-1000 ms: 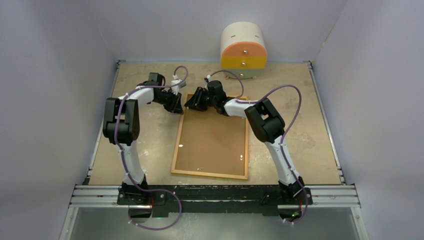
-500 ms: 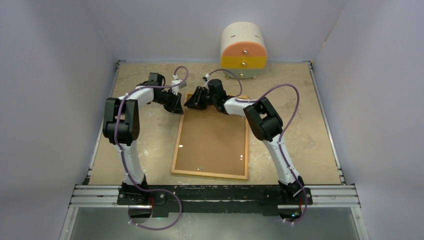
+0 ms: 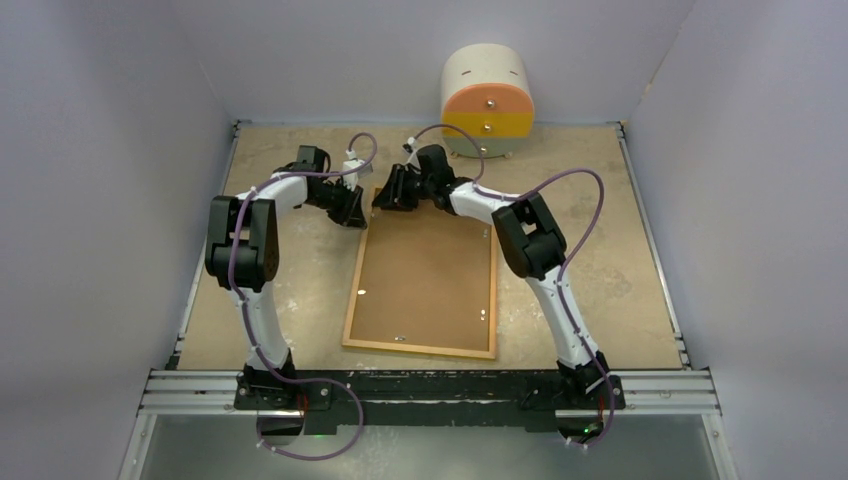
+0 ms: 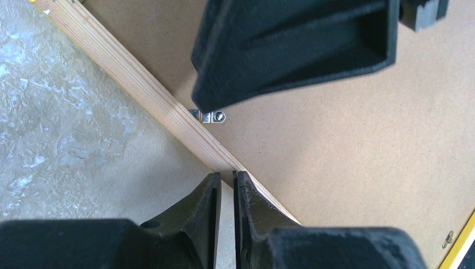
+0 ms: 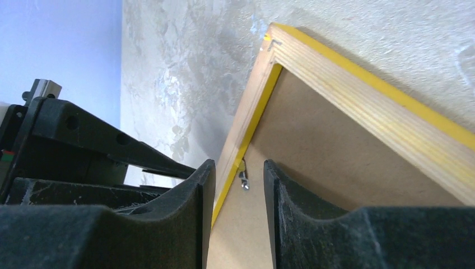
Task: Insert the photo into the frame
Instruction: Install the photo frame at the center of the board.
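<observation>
The frame (image 3: 352, 290) lies face down on the table, light wood back up, with a brown backing board (image 3: 425, 280) inside it. The photo is out of view. My left gripper (image 3: 356, 215) is at the frame's far left corner; in the left wrist view its tips (image 4: 226, 178) rest against the wood rail (image 4: 140, 84), nearly shut, with the rail's edge between them. My right gripper (image 3: 383, 200) hovers open just beside it. In the right wrist view, the right gripper (image 5: 238, 168) has its jaws on either side of a small metal clip (image 5: 243, 180) on the rail's yellow inner edge (image 5: 246, 134).
A round cream box with orange and yellow drawers (image 3: 487, 100) stands at the back wall, just beyond the right arm. Grey walls close off the left, right and back sides. Another metal clip (image 3: 484, 313) sits on the frame's right rail.
The right gripper has shifted and turned only slightly, beside the frame's far left corner. Its jaws narrowed briefly and widened again. The left arm has stayed still.
</observation>
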Robot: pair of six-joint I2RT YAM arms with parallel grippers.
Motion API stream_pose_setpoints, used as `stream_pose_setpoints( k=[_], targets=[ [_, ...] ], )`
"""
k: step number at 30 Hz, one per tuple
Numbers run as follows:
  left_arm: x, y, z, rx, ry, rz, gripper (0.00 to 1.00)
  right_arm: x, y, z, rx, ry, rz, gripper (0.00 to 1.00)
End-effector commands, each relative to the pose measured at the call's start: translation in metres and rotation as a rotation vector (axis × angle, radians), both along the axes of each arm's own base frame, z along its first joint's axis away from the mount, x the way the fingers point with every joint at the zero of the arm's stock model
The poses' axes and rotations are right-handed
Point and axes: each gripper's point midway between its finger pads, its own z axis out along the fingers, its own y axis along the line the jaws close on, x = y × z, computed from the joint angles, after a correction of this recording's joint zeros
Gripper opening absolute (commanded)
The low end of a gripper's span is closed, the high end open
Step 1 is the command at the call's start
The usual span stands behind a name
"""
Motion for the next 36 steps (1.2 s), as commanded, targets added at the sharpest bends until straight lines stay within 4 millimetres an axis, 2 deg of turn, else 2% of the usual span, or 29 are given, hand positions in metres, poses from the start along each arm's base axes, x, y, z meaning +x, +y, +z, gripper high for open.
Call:
stream_pose_setpoints(
  k=[1, 18, 28, 36],
  targets=[
    [-0.027, 0.001, -0.015, 0.034, 0.075, -0.034, 0.15, -0.005, -0.001, -0.004, -0.012, -0.001, 0.070, 0.40],
    [-0.026, 0.001, -0.017, 0.035, 0.076, -0.034, 0.14, -0.033, 0.023, -0.012, 0.042, 0.070, 0.198, 0.37],
    [-0.027, 0.001, -0.017, 0.037, 0.073, -0.038, 0.13, -0.045, 0.030, -0.005, 0.061, 0.103, 0.209, 0.35],
    [-0.027, 0.002, -0.016, 0.039, 0.066, -0.040, 0.13, -0.055, 0.042, -0.007, 0.086, 0.138, 0.252, 0.33]
  ],
)
